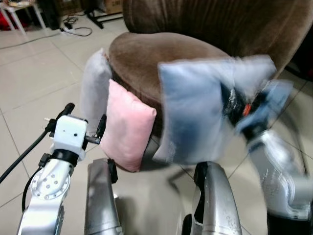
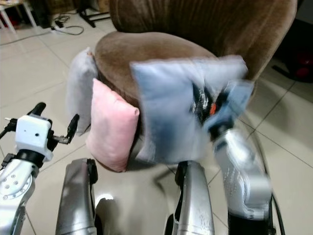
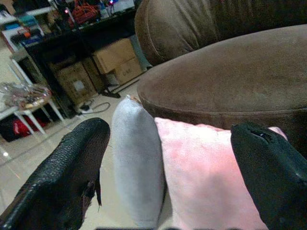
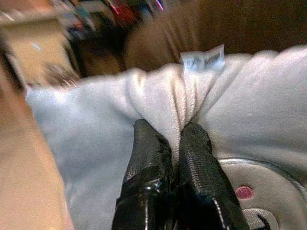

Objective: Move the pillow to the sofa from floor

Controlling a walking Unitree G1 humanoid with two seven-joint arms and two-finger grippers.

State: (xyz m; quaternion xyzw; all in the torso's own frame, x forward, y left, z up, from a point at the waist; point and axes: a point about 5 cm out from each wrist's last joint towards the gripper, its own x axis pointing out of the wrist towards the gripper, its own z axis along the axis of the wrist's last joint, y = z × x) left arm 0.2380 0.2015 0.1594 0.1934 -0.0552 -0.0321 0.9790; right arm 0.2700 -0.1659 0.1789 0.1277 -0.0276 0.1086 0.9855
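Right tool [image 4: 175,148] is pinched tight on a fold near the edge of the blue pillow [image 1: 195,107], which hangs in the air in front of the brown sofa [image 1: 161,58], level with the seat's front edge and motion-blurred. Pillow looks light, soft and floppy; fabric bunches between the fingers, so a deep pinch at the edge seam seems right, though it may swing or slip. Left tool [image 1: 83,125] is spread wide, holding nothing, just beside the pink pillow [image 1: 127,125]. Pink pillow leans on the sofa's front, standing on the floor [image 1: 34,83], with a grey pillow [image 1: 95,83] touching it on the robot's left.
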